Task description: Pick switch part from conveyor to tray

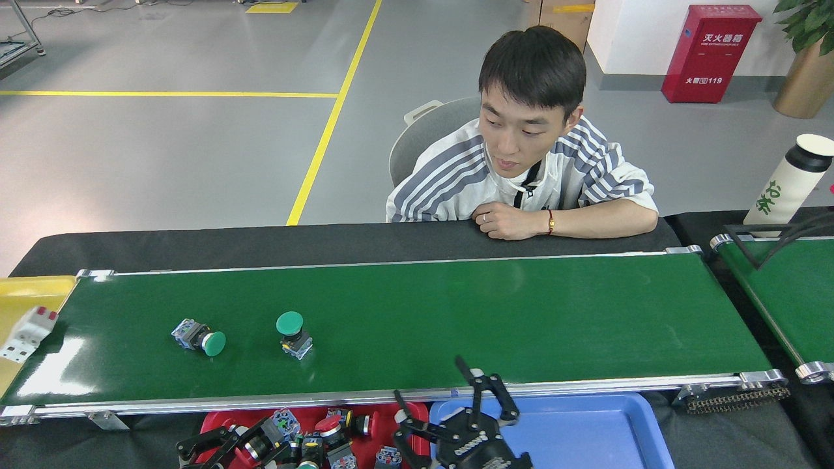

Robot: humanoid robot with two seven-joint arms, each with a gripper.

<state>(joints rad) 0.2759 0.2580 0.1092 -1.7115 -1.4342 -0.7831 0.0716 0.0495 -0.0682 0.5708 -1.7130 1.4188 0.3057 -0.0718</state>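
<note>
Two green-capped switch parts are on the conveyor (456,312): one lies on its side (199,339), the other stands upright (291,332). The red tray (417,410) at the bottom edge holds several switch parts, among them a red-capped one (329,426). My left gripper (251,443) is low over the tray's left part, half open at a switch part with a blue-grey block (283,421). Over the seam between the red and blue trays, my right gripper (449,407) is open and holds nothing.
A white part (29,329) hangs over the belt's left end at the yellow bin (26,286). A blue tray (573,430) lies right of the red one. A person leans on the far table edge (521,221). A second belt (782,293) and a bottle (791,179) are at right.
</note>
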